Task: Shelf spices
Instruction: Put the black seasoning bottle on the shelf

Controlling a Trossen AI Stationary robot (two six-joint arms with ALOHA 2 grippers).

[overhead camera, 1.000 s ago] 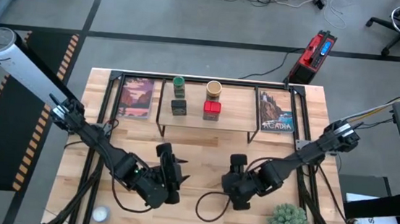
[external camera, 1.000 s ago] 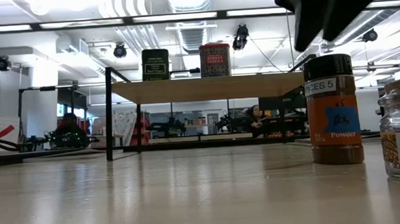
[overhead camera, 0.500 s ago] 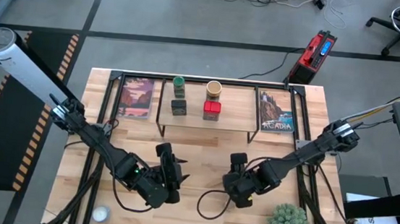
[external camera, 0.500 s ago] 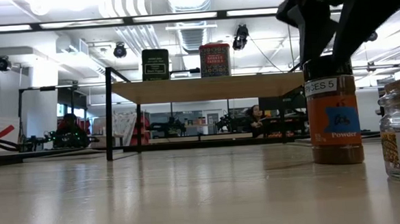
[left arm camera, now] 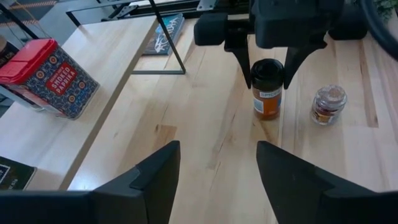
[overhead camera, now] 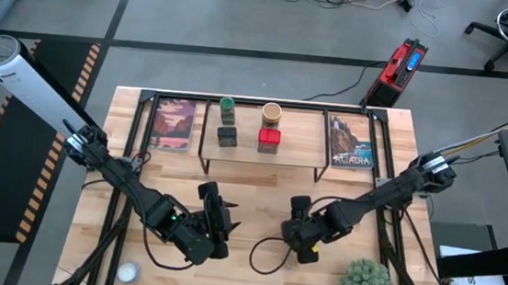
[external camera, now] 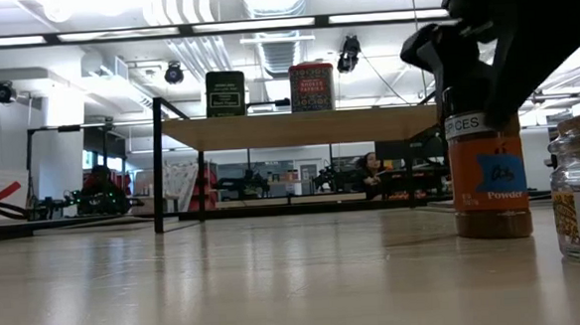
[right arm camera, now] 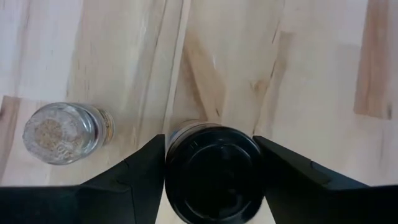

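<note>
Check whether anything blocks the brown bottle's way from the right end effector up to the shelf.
Nothing visible does. The right end effector straddles the brown bottle, with only bare table between it and the shelf. The clear jar stands beside the bottle, away from the shelf. Four containers fill the shelf's left and middle; its right end shows bare.

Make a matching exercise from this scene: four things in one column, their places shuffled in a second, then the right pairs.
Things:
1. red tin
2. brown bottle
3. clear jar
4. plant

Places:
A. on the table, beside the brown bottle
B. between the right hand's open fingers
C. on the shelf
D. at the table's near right corner

Pairs: 1-C, 2-B, 3-A, 4-D
</note>
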